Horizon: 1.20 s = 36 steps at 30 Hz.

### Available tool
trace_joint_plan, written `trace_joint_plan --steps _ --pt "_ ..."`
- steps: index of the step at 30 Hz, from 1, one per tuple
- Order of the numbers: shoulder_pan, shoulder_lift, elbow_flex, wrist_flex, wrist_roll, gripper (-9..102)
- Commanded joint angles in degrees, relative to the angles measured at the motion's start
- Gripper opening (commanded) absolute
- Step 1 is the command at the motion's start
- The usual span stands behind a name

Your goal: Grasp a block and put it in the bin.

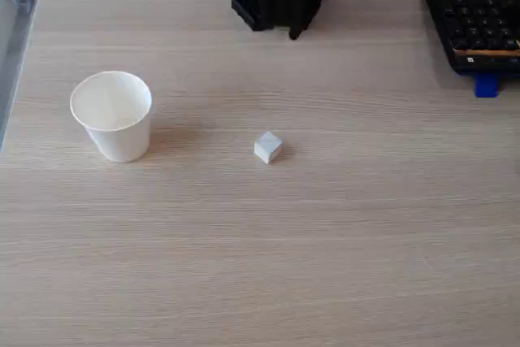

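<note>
1. Foreground: bare wood-grain counter (341,282), nothing on it near the camera.
2. Middle ground: the block (267,148) sits on the counter near its centre, turned corner-on to the fixed view and free on all sides. The bin (112,114) stands upright to its left in this view, well apart, mouth open and apparently empty.
3. Far edge: the robot's dark body rests at the back of the counter, folded, with the hand (294,32) seen only as a dark tip pointing down — whether it is open or closed cannot be told. It holds nothing visible.
4. Far right: a black keyboard (475,26) with a small blue piece (486,86) just in front of it; neither concerns the task.
5. Relation: the block lies well forward of the hand, slightly to its left in this view, not touching.
6. Assessment: the grasp has not begun. The next move calls for reaching forward over the block, jaws spread and aligned to its turned faces — then lowering.
</note>
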Motion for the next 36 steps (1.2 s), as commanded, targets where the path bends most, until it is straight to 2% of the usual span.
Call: trace_joint_plan --steps 1,10,30,36 --pt "0.09 -0.79 -2.64 2.64 1.14 21" --pt "-0.44 -3.43 -3.78 5.36 3.34 29" --pt "-9.58 -18.02 -7.21 -5.89 4.83 29" --pt "-11.87 -20.21 -8.0 -6.86 5.36 29"
